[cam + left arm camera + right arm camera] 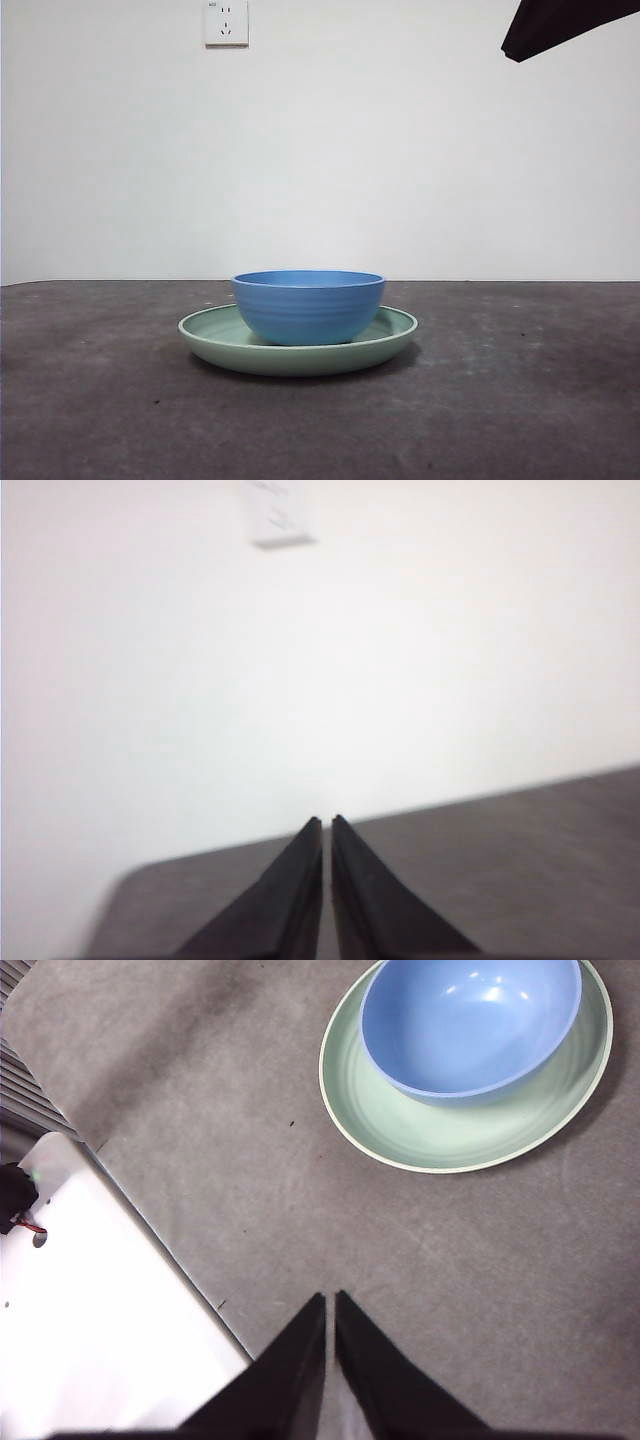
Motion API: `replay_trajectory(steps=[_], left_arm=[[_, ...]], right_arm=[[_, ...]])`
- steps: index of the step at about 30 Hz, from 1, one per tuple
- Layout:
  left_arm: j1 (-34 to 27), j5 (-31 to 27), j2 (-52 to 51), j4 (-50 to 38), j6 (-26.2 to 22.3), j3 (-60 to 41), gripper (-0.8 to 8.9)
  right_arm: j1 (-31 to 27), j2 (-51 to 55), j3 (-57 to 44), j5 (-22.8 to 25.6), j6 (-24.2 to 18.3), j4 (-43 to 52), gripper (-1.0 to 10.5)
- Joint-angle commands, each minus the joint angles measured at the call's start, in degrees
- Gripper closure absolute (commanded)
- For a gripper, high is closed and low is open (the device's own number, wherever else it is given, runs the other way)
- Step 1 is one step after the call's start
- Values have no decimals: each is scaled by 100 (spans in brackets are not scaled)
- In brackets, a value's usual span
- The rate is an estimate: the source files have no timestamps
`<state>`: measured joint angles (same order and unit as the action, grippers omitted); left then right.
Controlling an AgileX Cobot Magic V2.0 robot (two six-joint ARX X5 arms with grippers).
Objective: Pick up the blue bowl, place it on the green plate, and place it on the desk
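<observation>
Blue bowl (pixel 308 305) sitting upright in green plate (pixel 385 340) on worktop (pixel 520 400). Right pincer (pixel 330 1298) pressed together, gripping nothing, hovering well apart from plate. Left pincer (pixel 326 822) pressed together too, holding nothing.

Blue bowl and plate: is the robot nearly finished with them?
Nearly or fully, it seems. The blue bowl already sits inside the green plate, and the plate rests on the desk. Neither gripper holds anything: the right gripper is above the desk, apart from the plate; the left gripper faces the wall.
</observation>
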<state>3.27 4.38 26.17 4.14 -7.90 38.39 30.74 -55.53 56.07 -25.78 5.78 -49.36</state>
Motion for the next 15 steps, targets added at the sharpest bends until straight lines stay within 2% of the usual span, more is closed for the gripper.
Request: replay_trajectory(steps=[1, 8, 15], left_arm=[[-164, -59, -389, -302, -74, -651, 797], [-400, -61, -1493, -396, -68, -2186, 798], [-450, -66, -2251, -341, -39, -3095, 798]], right_arm=[[42, -37, 61, -13, -66, 52, 938], [42, -37, 61, -13, -66, 52, 938], [42, -37, 61, -13, -66, 52, 938]])
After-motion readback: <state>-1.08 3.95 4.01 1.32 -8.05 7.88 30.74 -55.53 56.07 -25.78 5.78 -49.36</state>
